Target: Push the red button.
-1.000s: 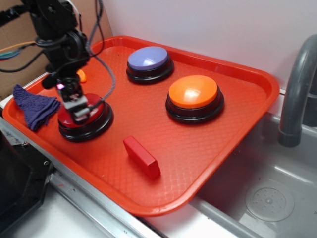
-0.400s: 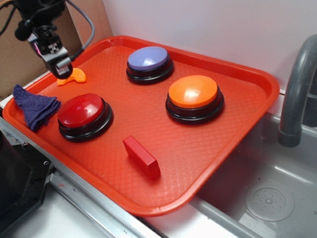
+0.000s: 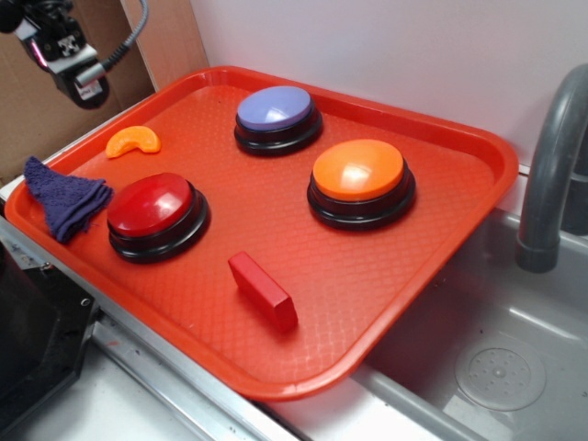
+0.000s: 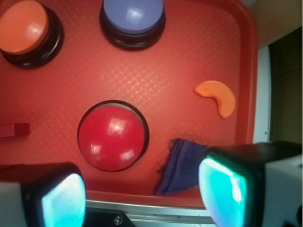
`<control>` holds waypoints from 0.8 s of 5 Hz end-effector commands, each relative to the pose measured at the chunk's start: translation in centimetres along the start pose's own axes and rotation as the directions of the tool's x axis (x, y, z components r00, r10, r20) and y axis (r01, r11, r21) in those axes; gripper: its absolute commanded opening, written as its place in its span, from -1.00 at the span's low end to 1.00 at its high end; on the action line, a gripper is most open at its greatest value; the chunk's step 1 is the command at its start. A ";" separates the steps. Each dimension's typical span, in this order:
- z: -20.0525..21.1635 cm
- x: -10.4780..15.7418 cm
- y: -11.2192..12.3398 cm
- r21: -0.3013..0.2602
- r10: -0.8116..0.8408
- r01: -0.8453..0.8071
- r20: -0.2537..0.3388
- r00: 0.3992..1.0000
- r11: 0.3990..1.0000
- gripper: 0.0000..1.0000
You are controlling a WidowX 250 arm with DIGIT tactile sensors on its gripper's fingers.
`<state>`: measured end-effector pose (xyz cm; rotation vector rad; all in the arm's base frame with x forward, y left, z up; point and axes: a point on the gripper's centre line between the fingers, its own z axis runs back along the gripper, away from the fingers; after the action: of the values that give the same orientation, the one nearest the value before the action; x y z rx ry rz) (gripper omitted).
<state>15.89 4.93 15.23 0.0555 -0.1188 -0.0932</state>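
lying nearest the front edge of the red tray point(image 3: 432, 276) in the exterior view is a small red block point(image 3: 263, 291), flat on the textured surface and clear of everything else. behind it and to the left sits the red button point(image 3: 151, 205), its glossy dark-red dome on a black round base, near the tray's left edge. a crumpled dark blue cloth point(image 3: 62, 196) rests just beside the button on its left, draped at the tray rim. further back, an orange crescent-shaped piece point(image 3: 133, 141) lies by the left rim. the orange button point(image 3: 358, 172) stands right of centre, and the purple button point(image 3: 275, 109) stands beyond it toward the far rim. a grey tap point(image 3: 549, 175) rises over the sink point(image 3: 501, 349) to the right of the tray.

the gripper point(image 3: 78, 75) hangs high at the upper left, off the tray and well apart from the red button. in the wrist view the two fingers point(image 4: 227, 187) frame the bottom corners with a wide gap between them, nothing held; the red button point(image 4: 111, 137) shows through that gap, with the cloth point(image 4: 182, 166) beside it.
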 end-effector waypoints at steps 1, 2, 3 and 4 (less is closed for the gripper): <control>1.9 1.0 0.9 0.008 0.025 -0.025 0.038 0.999 1.000 1.00; 1.8 1.1 1.0 0.017 0.027 -0.028 0.030 0.999 0.999 1.00; 1.6 1.1 1.1 0.015 0.030 -0.031 0.025 0.999 0.999 1.00; 1.4 1.1 1.2 0.014 0.033 -0.033 0.022 0.999 0.999 1.00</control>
<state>16.23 5.34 15.75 0.0485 -0.1032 -0.0786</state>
